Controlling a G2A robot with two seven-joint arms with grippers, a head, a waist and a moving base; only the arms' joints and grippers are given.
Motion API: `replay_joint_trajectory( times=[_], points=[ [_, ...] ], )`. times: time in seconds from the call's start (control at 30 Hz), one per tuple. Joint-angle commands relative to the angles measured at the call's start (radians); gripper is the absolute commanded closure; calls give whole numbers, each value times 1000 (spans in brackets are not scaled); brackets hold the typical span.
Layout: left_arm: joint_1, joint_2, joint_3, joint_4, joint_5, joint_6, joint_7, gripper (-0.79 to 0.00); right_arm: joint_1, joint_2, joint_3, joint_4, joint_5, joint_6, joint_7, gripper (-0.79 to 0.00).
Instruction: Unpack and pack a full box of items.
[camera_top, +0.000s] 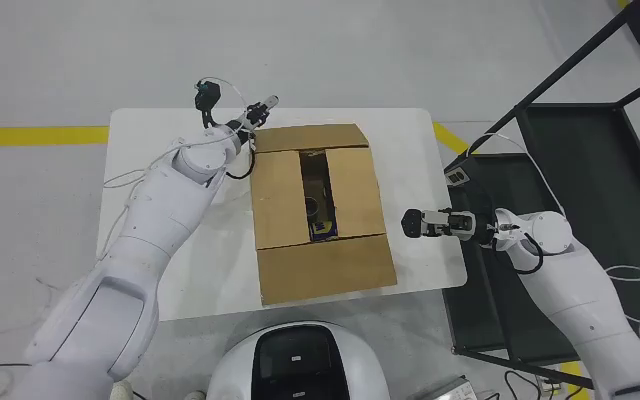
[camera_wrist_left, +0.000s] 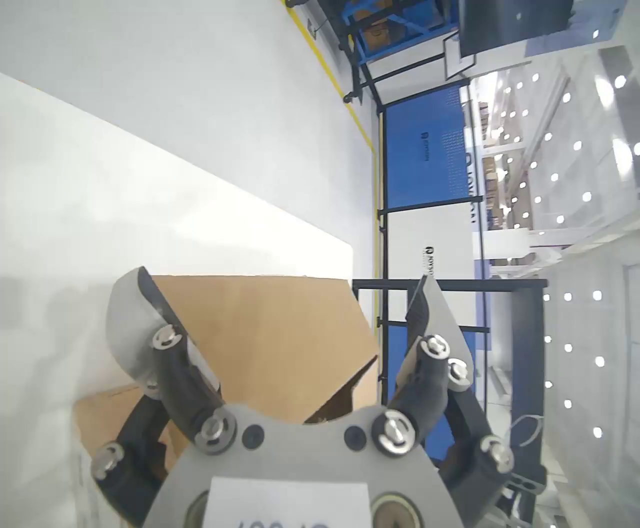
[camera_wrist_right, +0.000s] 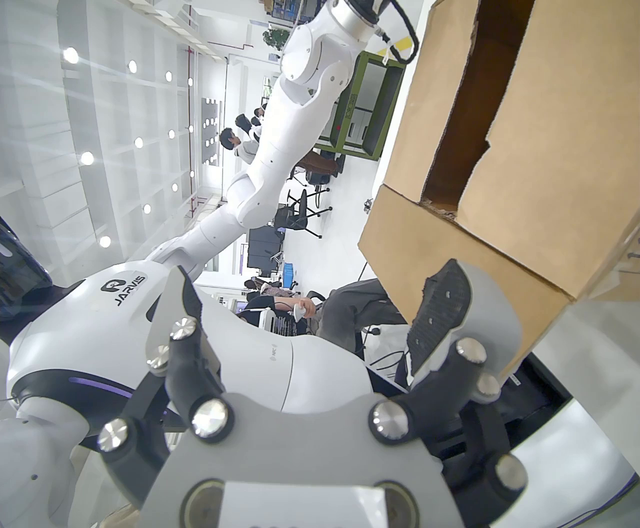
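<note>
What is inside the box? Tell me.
Through the gap between the flaps of the box, a few dark items show, one with a blue edge. The flaps cover the rest, so the contents cannot be counted.

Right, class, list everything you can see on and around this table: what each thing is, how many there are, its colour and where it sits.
cardboard box: one, brown, middle of the table, top flaps parted with a gap down the centre
items in the box: count cannot be told, dark with some blue and yellow, seen through the gap
table: one, white, under the box
rack: one, black, on the floor at the table's right side
floor stripe: one, yellow, showing on either side of the table
left gripper: one, grey and black, open, at the box's far left corner
right gripper: one, grey and black, open, close beside the box's right side
</note>
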Motion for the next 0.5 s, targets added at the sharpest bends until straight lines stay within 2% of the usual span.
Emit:
replay_joint_trajectory(
  times=[0.0, 0.17, 0.3, 0.47],
  points=[
    [-6, -10, 6, 28, 3, -3, -1, -785, 0, 0, 0, 0, 0, 0, 0, -785],
    [-21, -26, 21, 73, 37, 18, -30, -785, 0, 0, 0, 0, 0, 0, 0, -785],
    [-29, -28, -5, 91, 10, 2, -26, -785, 0, 0, 0, 0, 0, 0, 0, -785],
    [-25, 3, -105, 83, -83, -121, -56, -785, 0, 0, 0, 0, 0, 0, 0, -785]
  ],
)
